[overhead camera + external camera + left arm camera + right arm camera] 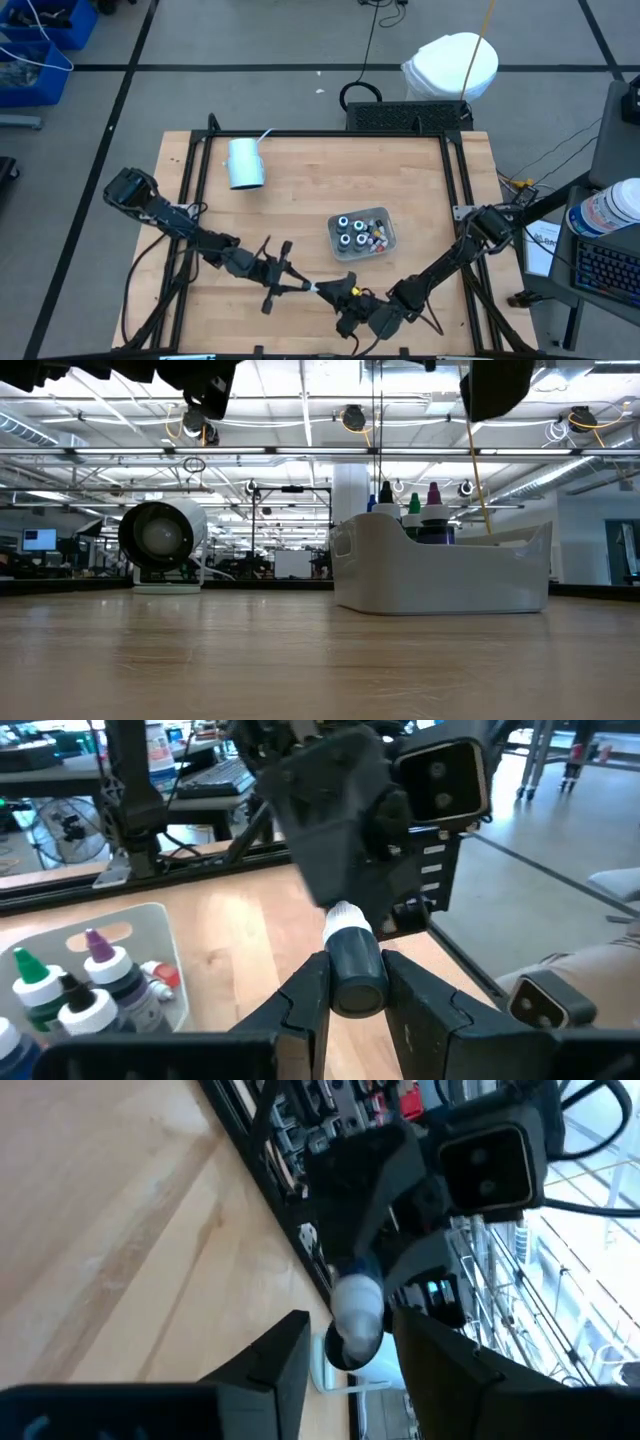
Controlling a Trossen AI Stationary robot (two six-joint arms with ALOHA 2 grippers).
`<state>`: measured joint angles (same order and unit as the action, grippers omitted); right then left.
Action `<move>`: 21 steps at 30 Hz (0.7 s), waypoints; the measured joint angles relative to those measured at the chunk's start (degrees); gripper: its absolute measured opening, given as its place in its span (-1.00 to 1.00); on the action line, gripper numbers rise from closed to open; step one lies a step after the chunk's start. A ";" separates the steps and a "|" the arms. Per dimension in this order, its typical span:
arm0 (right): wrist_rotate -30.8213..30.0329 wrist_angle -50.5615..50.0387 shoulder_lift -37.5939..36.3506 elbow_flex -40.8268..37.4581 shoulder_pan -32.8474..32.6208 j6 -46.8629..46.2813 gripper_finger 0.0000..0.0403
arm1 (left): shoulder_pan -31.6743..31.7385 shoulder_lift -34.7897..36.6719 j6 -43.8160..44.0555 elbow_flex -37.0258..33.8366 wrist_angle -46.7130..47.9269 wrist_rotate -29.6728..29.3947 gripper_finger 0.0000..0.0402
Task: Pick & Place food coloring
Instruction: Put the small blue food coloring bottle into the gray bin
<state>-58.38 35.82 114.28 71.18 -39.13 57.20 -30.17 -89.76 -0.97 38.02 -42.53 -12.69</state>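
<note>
A small food coloring bottle (357, 975), dark-bodied with a white collar, hangs above the table's near middle (320, 288). My left gripper (357, 992) is shut on it. My right gripper (350, 1335) faces it from the right (336, 291), open, with a finger on either side of the bottle's cap end (356, 1308). I cannot tell whether those fingers touch it. More bottles (356, 232) stand upright in the translucent tray (387, 238) beyond the grippers. My left gripper pinches the bottle's dark body (356, 988) between its two fingers. The fingers come in about level from the table's left and lie along the bottle. The white collar (347, 923) sticks out past the fingertips toward my right gripper. The bottle is held clear of the table.
A pale blue cup (245, 164) lies on its side at the far left of the table. A black frame (455, 190) runs along the table's edges. Bare wood lies left of the tray (440, 575) and between it and the cup (160, 542).
</note>
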 joint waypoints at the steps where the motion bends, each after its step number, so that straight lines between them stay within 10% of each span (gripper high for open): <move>1: 0.17 -0.18 0.00 0.00 -0.01 -0.12 -0.34 | 0.17 0.00 0.20 0.00 -0.01 -0.06 -0.56; 21: 3.08 -1.95 0.00 0.00 3.40 -2.70 -0.47 | 1.29 0.04 1.66 -0.02 2.33 -0.63 -0.56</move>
<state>-55.30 33.87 114.28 71.18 -35.73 54.50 -28.88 -89.71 0.69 38.00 -40.21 -13.32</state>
